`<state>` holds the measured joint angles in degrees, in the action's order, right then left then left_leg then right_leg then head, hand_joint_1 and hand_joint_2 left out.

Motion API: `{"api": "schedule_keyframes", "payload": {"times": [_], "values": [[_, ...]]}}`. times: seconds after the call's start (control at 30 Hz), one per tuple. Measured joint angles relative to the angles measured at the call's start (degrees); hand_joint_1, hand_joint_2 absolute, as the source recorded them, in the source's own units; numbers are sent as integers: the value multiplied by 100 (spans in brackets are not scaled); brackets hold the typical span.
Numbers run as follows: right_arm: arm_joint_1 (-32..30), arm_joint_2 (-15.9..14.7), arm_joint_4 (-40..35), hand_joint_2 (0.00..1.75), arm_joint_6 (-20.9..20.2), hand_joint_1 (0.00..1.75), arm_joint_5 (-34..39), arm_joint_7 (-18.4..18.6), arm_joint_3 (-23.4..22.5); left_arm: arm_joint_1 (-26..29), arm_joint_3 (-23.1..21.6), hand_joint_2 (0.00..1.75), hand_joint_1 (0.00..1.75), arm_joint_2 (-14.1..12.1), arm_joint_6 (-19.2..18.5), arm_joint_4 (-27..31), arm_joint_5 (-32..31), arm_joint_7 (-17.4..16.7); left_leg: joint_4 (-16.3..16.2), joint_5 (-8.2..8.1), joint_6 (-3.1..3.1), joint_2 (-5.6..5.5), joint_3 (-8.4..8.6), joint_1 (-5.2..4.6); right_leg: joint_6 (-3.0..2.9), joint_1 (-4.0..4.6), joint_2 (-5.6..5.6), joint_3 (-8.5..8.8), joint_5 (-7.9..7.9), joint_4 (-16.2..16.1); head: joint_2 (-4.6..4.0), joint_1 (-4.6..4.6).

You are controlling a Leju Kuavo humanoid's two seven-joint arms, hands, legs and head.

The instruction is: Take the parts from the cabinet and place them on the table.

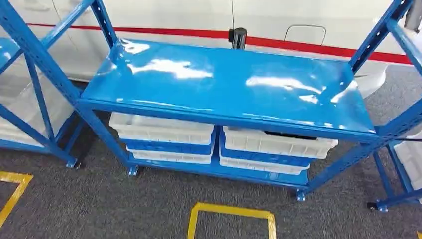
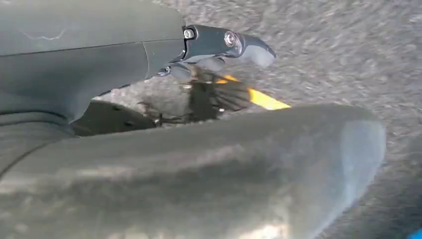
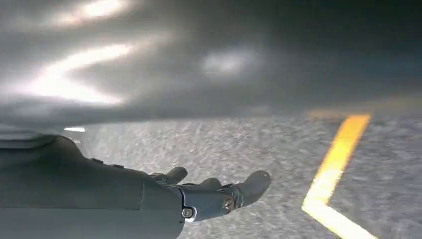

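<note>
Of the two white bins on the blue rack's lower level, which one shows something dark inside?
The right-hand bin: a dark shape shows at its back rim under the shelf. The left-hand bin shows only white.

I'm looking at what reads as a warehouse or factory storeroom. A blue steel shelving rack (image 1: 226,84) stands before me, with white plastic bins (image 1: 161,128) stacked on its lower shelf and more blue racks (image 1: 30,64) to either side. The floor is grey carpet (image 1: 99,204) marked with yellow tape lines (image 1: 231,211), and behind the rack is a white car with a red stripe (image 1: 298,46).
</note>
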<state>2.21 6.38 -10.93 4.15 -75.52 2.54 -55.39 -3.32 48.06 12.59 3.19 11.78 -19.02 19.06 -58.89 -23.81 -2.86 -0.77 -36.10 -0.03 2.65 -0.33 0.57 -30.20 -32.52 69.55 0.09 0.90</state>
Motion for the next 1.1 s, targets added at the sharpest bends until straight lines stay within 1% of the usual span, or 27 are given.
{"api": "schedule_keyframes", "payload": {"times": [0.03, 0.07, 0.1, 0.13, 0.17, 0.2, 0.23, 0.27, 0.3, 0.33, 0.37, 0.4, 0.47, 0.5, 0.53, 0.6, 0.77, 0.87, 0.9, 0.93, 1.0, 1.1], "values": [[7, 0, 0, 0, 0, 0, 0, 0, 0, -13, 0, 0, 0, 0, 4, 0, -2, 0, 1, -55, -17, -9, 36, 0, -55, 0, -2, -292, -226, 307, 0, 9], [7, 2, 0, 0, 0, 0, -4, 0, 0, -16, 0, 0, 0, 0, 11, 0, -2, -2, 1, -113, -20, -24, 96, -5, -85, 0, -3, -515, -503, 465, 0, -2], [5, 0, 0, 0, 0, 0, -7, 0, 0, -15, 0, 0, 0, 2, 22, 0, -9, -11, 1, -177, -20, -46, 178, -7, -104, 1, -4, -658, -687, 446, 0, 2], [-10, 0, 0, 0, 0, 0, -7, 2, 0, -7, 2, 0, 0, 2, 42, 0, -11, -13, 0, -224, -15, -57, 267, -8, -59, 0, -4, -690, -674, 271, 0, 0], [-24, -2, 0, 0, 0, 0, -7, 2, 0, 0, 2, 0, 0, 2, 89, 0, -13, -22, 0, -286, -5, -72, 357, -10, 25, 1, -4, -654, -508, -62, 0, 0], [-26, -6, 0, 0, 0, 0, -11, 2, 0, 1, 2, 0, 0, 2, 135, 0, -15, -54, 1, -343, 10, -80, 437, -11, 125, 2, -4, -577, -181, -500, 0, -4], [-29, -11, 0, 0, 0, 0, -13, 4, 0, 3, 4, 0, 0, 15, 186, 0, -15, -88, 10, -400, 25, -80, 483, -14, 202, 13, -14, -505, 330, -991, 0, -6], [-44, -20, 0, 0, 0, 0, -15, 13, 0, -2, 11, 0, 0, 20, 236, -4, -15, -129, -12, -455, 48, -85, 545, -38, 171, 17, -29, -501, 653, -1070, 0, 0], [-11, -20, 0, 0, -2, 0, -24, 24, 0, -15, 22, 0, 0, 20, 336, -2, -20, -209, -2, -481, 79, -97, 525, -46, 6, 48, -33, -479, 640, -1102, 0, 2], [-3, -17, 0, 0, -4, 0, -35, 28, 0, -30, 26, 0, 0, 22, 405, -2, -20, -289, 37, -493, 105, -99, 507, -54, -66, 41, -23, -423, 735, -1123, 0, 15], [-13, -18, 0, 0, -15, 0, -46, 37, 0, -28, 31, 0, 0, 24, 475, -2, -22, -348, -38, -485, 59, -74, 520, -77, -10, -26, -17, -419, 844, -1157, 0, 26], [-19, -26, 0, 0, -15, 0, -57, 55, 0, -19, 37, 0, 0, 33, 527, -2, -22, -416, -20, -439, -33, -69, 522, -76, -15, -5, -11, -401, 838, -1159, 0, 13], [-17, -28, 0, 0, -15, 0, -68, 63, 0, -15, 42, 0, 0, 33, 641, -2, -44, -503, 14, -446, -24, -57, 542, -87, -53, 3, -4, -394, 810, -1165, 0, 15], [-13, -33, 0, 0, -15, 0, -72, 66, 0, -19, 44, 0, 0, 35, 695, -2, -59, -533, 69, -484, 12, -48, 578, -86, -77, 9, -2, -393, 795, -1165, 0, 18], [-8, -33, 0, 0, -15, 0, -74, 68, 0, -22, 44, 0, 0, 35, 715, -2, -66, -540, 108, -518, 61, -42, 600, -81, -95, 14, -3, -391, 783, -1165, 0, 13], [-8, -33, 0, 0, -15, 0, -81, 70, 0, -26, 46, 0, 0, 35, 759, -2, -68, -562, 122, -522, 64, -40, 615, -81, -127, 16, -3, -369, 761, -1166, 0, 17], [-7, -33, 0, 0, -15, 0, -111, 72, 0, -28, 48, 0, 0, 37, 844, -2, -70, -588, 132, -526, 88, -40, 623, -79, -135, 21, -4, -361, 758, -1165, 0, 13], [-9, -35, 0, 0, -15, 0, -125, 72, 0, -28, 50, 0, 0, 37, 876, -2, -70, -605, 132, -524, 92, -40, 629, -81, -136, 18, -4, -350, 758, -1166, 0, 13], [-9, -35, 0, 0, -13, 0, -127, 72, 0, -28, 50, 175, 0, 37, 889, -2, -72, -612, 132, -524, 92, -40, 634, -84, -135, 18, -4, -344, 758, -1167, 0, 13], [-9, -35, 0, 175, 13, 0, -125, 68, 0, -28, 52, 175, 0, 37, 927, -2, -70, -616, 132, -524, 92, -40, 641, -87, -135, 15, -4, -335, 758, -1168, 0, 13], [-9, -35, 0, 175, 70, 0, -75, 39, 0, -28, 63, 175, 0, 39, 918, -2, -53, -616, 132, -524, 92, -40, 650, -90, -135, 11, -4, -322, 758, -1174, 0, 13], [-14, -35, -4, 175, 70, 0, 194, 26, -22, -21, 98, 175, 0, 39, 874, 4, 42, -625, 132, -524, 92, -40, 656, -92, -135, 10, -4, -309, 759, -1183, 0, 13]]}}
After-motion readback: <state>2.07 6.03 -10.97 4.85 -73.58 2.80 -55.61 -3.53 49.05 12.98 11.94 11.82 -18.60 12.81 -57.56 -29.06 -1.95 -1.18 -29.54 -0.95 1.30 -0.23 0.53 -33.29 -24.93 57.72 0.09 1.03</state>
